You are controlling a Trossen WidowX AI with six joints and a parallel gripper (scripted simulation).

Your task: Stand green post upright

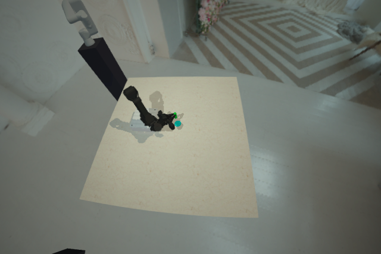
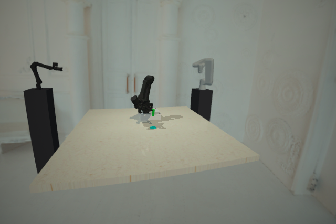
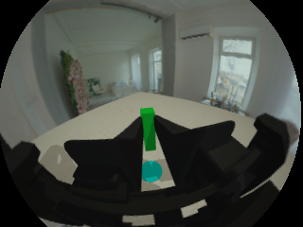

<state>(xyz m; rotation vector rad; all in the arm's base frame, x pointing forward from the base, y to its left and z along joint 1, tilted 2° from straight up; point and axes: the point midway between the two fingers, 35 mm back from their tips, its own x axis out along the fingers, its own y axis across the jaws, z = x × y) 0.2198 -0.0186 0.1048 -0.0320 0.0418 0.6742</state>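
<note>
The green post is held upright, or nearly so, in the air above the table. My gripper is shut on the post near its upper end. The cyan circle lies flat on the table. In the exterior view the circle shows below the post with a gap between them. In the wrist view the circle shows between the fingers, below the post's lower end. The post does not touch the circle.
The pale table top carries the arm's light base at its back. A black pedestal with a white arm stands beyond the table. Another black pedestal with a black arm stands at the left in the exterior view.
</note>
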